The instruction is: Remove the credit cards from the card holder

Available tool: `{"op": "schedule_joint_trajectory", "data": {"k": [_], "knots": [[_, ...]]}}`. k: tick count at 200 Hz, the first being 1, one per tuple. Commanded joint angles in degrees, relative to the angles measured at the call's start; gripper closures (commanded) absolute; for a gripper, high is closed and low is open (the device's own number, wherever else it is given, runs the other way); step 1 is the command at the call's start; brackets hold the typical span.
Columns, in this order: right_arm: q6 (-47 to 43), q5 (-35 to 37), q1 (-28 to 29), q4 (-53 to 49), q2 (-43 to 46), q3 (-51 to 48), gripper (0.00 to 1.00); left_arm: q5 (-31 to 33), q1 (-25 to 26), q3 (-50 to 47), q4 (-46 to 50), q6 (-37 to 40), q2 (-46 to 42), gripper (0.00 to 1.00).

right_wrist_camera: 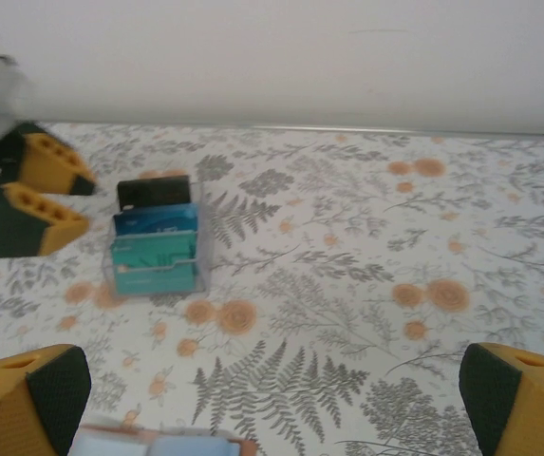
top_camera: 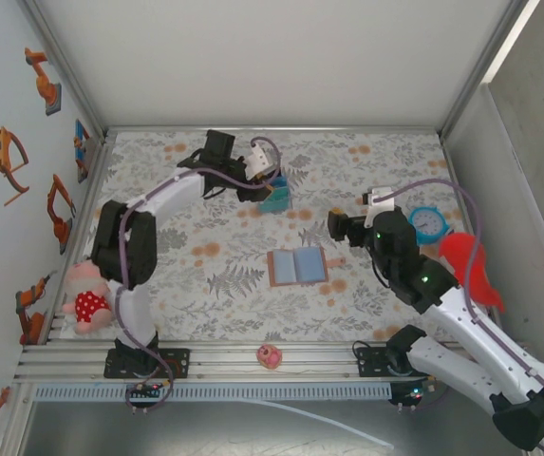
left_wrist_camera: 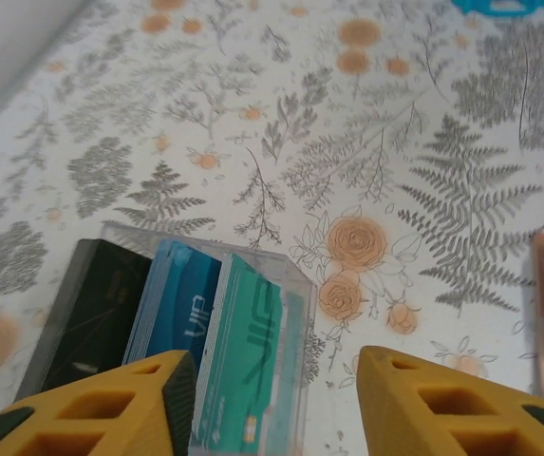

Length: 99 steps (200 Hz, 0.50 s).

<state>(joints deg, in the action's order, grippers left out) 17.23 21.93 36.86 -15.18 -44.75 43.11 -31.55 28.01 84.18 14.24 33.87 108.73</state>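
Yellow fingers of the left tool stand spread at the bottom of its wrist view, with nothing pinched between them. The left-hand finger overlaps the near corner of one clear box. Three stacks of cards stand on edge in that box: a black stack, a blue stack and a teal stack, which is nearest the gap between the fingers. This view alone shows lettering on the blue and teal faces.

At the bottom corners of its own wrist view, the right tool is spread wide and holds nothing. One wallet pokes in at the bottom edge between its fingers. Further up and left stands the box, with the left tool just to its left.

From above, the wallet lies open and flat at the centre of the flowered counter, well apart from the box in the upper middle. Its two inner halves look pale blue, and I cannot tell whether that is cards or lining. The right tool hangs just above and right of the wallet.

The top view adds four things. One blue clock and one red object are at the right. One pink plush sits at the left edge, and one small pink item is on the near rail.
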Motion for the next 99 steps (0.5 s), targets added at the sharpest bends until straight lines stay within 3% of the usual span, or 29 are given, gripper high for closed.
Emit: {"op": "schedule_joint_trajectory", "data": {"k": [1, 25, 39, 50, 99], "knots": [[2.17, 8.65, -0.30, -0.21, 1.09, -0.65, 0.01, 5.81, -0.41, -7.99, -7.76, -7.31, -7.76, 0.40], [1.88, 11.32, -0.39, -0.17, 1.27, -1.40, 0.01, 14.01, -0.38, -18.86, -12.91, -12.27, -17.38, 0.19], [5.53, 17.77, -0.39, -1.32, 1.09, -2.14, 0.01, 19.45, -0.35, -25.79, -16.67, -15.69, -23.59, 0.00], [7.85, 22.29, -0.56, -1.28, 1.02, -3.07, 0.01, 24.29, -0.32, -30.76, -18.96, -18.07, -28.24, 0.03], [-4.51, 26.77, -0.91, 11.37, -2.37, -10.23, 0.01, 48.88, -0.63, -48.93, -25.06, -24.31, -45.43, 0.03]]}}
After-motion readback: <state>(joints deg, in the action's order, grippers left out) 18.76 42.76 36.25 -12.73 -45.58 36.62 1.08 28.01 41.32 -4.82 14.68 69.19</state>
